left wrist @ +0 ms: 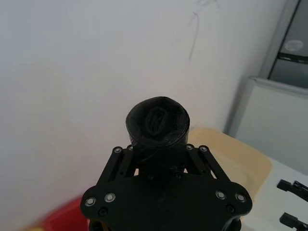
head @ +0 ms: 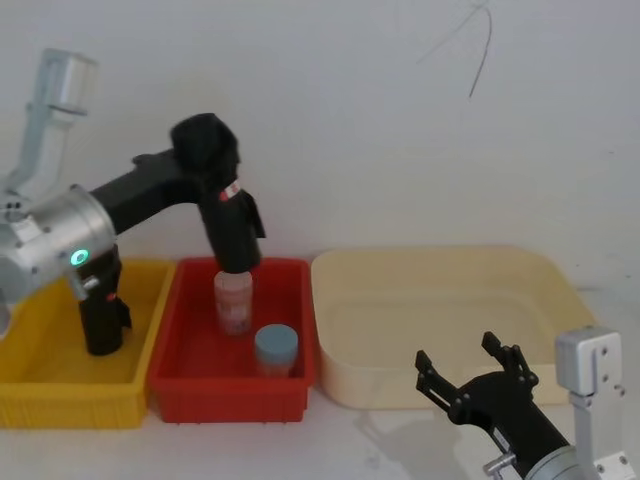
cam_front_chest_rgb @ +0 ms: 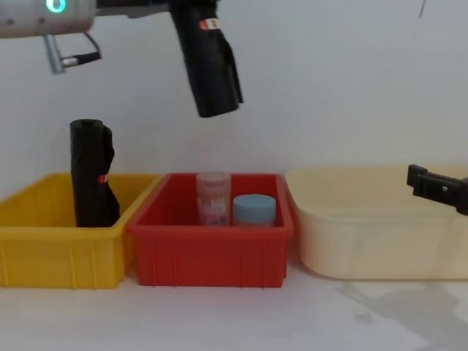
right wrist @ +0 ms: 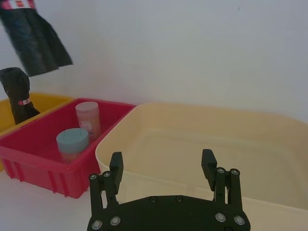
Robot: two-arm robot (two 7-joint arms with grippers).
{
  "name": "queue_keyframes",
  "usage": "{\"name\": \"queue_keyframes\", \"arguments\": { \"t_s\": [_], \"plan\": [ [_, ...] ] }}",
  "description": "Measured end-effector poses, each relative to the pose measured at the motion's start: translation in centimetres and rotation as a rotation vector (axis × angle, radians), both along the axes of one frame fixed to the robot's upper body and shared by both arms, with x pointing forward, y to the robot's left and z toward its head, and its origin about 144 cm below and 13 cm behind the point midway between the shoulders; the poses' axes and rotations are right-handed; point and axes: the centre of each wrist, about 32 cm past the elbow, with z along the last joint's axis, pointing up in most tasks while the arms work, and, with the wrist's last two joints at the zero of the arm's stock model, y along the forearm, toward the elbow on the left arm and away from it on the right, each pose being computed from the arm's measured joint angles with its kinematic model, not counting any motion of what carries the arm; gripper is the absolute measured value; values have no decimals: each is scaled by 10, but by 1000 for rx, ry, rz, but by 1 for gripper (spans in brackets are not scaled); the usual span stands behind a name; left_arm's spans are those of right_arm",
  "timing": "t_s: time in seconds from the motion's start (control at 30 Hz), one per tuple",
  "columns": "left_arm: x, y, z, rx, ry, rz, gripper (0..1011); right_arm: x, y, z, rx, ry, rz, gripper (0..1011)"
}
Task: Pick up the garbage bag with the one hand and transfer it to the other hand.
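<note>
Left gripper (left wrist: 160, 155): clenched on the upper end of the garbage bag roll (cam_front_chest_rgb: 210, 66).

Risk: the hold is near one end, so the long free part could swing or slip out and drop onto the pink-capped jar (head: 234, 298) in the red bin (head: 290, 268).

Roll hangs from the gripper toward 5 o'clock (head view), aloft.

Right gripper (right wrist: 161, 162): fingers spread, at 4 o'clock, well apart.

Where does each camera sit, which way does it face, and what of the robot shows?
Head: high, facing forward and down; left end effector grips the black rolled plastic garbage bag, right end effector open.
Chest: low, facing level at the red plastic bin's side; left arm overhead.
Left wrist: along its fingers, at the bag's end.
Right wrist: past its fingers, into the cream plastic tub.
Head and chest share the bag above the red bin.
</note>
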Motion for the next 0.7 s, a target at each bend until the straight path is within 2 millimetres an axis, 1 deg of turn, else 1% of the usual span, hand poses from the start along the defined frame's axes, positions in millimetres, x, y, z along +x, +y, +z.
{"name": "queue_keyframes", "arguments": {
  "t_s": [0.17,0.2,0.3,0.43,0.7],
  "plan": [
    [17,-11,2,32,28,-51,359,0,0,0,0,0,0,1001],
    [17,-11,2,32,28,-51,359,0,0,0,0,0,0,1001],
    [26,-17,3,52,43,-78,359,0,0,0,0,0,0,1001],
    [32,-21,4,67,54,-96,359,0,-1,2,0,3,10,1001],
    [40,-26,6,86,67,-120,359,8,-2,13,-16,33,77,1001]
  ]
}}
